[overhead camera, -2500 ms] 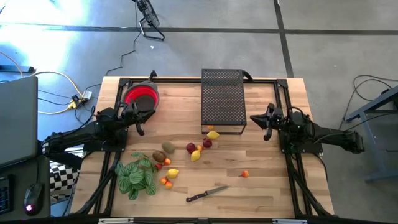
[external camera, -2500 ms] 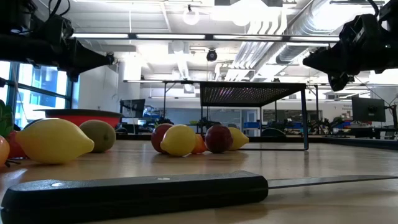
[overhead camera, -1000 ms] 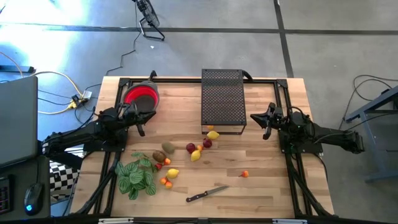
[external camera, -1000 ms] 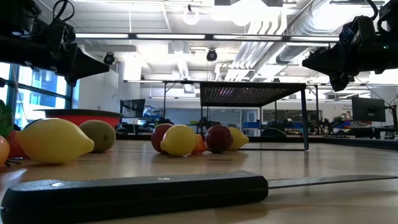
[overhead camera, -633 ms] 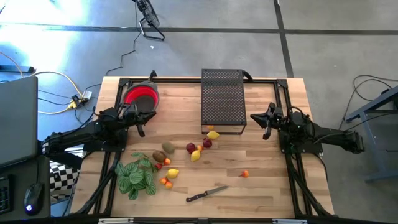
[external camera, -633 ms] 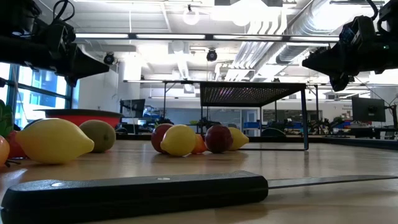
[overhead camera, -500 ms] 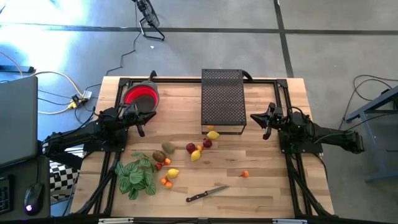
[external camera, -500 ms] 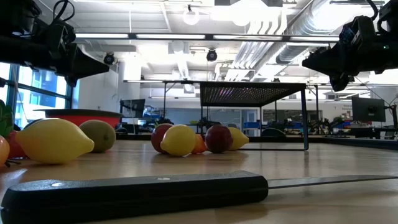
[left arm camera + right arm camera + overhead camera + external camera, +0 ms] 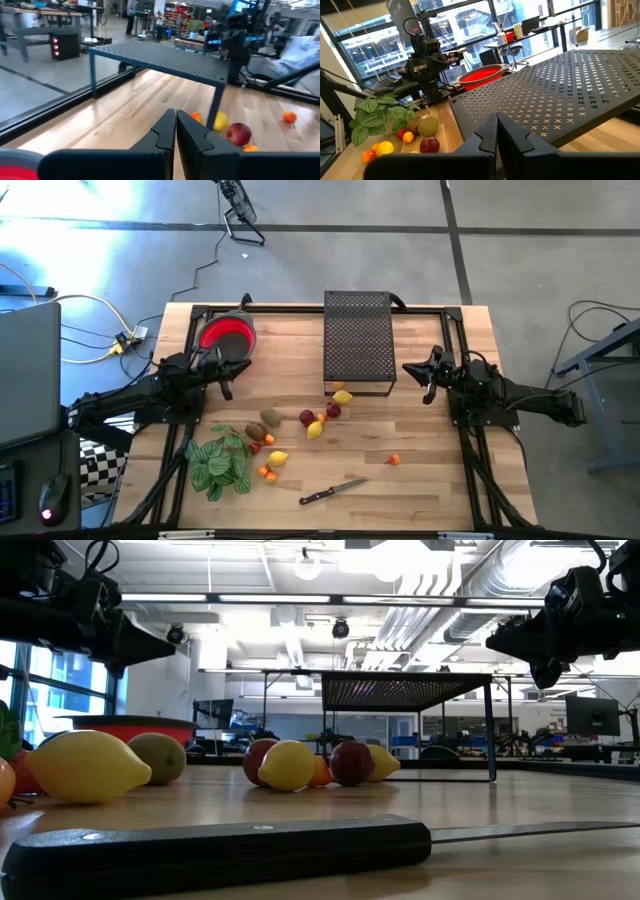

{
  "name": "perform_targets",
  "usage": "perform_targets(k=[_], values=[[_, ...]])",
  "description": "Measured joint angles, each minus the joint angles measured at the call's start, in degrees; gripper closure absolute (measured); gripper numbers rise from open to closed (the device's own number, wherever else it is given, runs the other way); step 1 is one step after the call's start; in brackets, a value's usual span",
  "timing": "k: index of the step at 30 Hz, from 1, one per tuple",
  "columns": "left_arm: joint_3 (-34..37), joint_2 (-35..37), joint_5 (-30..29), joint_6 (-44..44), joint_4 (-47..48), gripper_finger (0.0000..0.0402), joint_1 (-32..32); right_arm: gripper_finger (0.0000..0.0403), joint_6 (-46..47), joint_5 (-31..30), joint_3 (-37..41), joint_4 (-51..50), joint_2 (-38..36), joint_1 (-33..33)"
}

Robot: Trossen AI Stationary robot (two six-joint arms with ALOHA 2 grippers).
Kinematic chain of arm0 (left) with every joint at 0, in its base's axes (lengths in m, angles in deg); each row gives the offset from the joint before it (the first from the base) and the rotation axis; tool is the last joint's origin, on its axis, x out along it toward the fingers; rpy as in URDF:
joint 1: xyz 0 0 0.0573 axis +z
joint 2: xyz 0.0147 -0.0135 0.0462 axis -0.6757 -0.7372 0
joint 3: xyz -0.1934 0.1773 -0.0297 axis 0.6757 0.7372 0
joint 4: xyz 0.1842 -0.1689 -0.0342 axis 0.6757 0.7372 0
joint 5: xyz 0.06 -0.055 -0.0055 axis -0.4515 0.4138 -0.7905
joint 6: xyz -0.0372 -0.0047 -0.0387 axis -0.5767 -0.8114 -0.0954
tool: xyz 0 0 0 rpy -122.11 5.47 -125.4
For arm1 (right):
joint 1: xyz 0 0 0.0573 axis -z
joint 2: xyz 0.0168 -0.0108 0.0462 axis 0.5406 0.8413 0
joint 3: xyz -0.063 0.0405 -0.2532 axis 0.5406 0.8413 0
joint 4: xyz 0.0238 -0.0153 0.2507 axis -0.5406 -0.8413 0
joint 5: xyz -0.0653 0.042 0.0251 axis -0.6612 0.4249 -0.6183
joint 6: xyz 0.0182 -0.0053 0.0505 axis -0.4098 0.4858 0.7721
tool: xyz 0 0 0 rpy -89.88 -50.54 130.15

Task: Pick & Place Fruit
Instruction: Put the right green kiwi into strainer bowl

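Fruit lies loose on the wooden table's middle: a lemon (image 9: 342, 396) by the rack, two dark red apples (image 9: 307, 418) (image 9: 333, 411), another lemon (image 9: 315, 430), brown kiwis (image 9: 270, 417), a third lemon (image 9: 278, 459) and a tiny orange one (image 9: 393, 460) off alone. The red bowl (image 9: 228, 335) stands at the far left. My left gripper (image 9: 244, 366) hangs shut and level beside the bowl, above the table, pointing toward the table's right edge. My right gripper (image 9: 405, 370) hangs shut and level at the right, pointing toward the table's left edge, beside the rack. Neither holds anything.
A black perforated rack (image 9: 358, 340) stands at the far middle on thin legs. A black-handled knife (image 9: 332, 492) lies near the front edge. A green striped leafy plant (image 9: 220, 462) lies at the front left. Bare wood shows at the right front.
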Motion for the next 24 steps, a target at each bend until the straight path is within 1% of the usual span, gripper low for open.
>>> perform_targets(k=[4,6,12,16,20,24], values=[[0.1,0.0,5.3,0.1,-4.0,0.0390,0.0,0.0401,0.0,-0.6,0.0,0.0,0.0,0.0],[0.1,0.0,6.9,0.0,-4.9,0.0390,0.0,0.0401,0.0,-0.6,0.0,0.0,0.0,0.0],[-1.3,-0.2,8.0,-0.5,-4.4,0.0396,0.0,0.0401,0.0,-0.6,0.0,0.0,0.0,0.0],[-3.3,-1.8,8.9,0.6,-4.4,0.0399,0.0,0.0401,0.0,-0.6,0.0,0.0,0.0,0.0],[-5.0,-5.1,8.9,1.9,-3.4,0.0401,0.0,0.0401,0.0,-0.6,0.0,0.0,0.0,0.0],[-7.1,-10.5,9.4,2.0,-2.4,0.0401,0.0,0.0401,0.0,-0.6,0.0,0.0,0.0,0.0]])
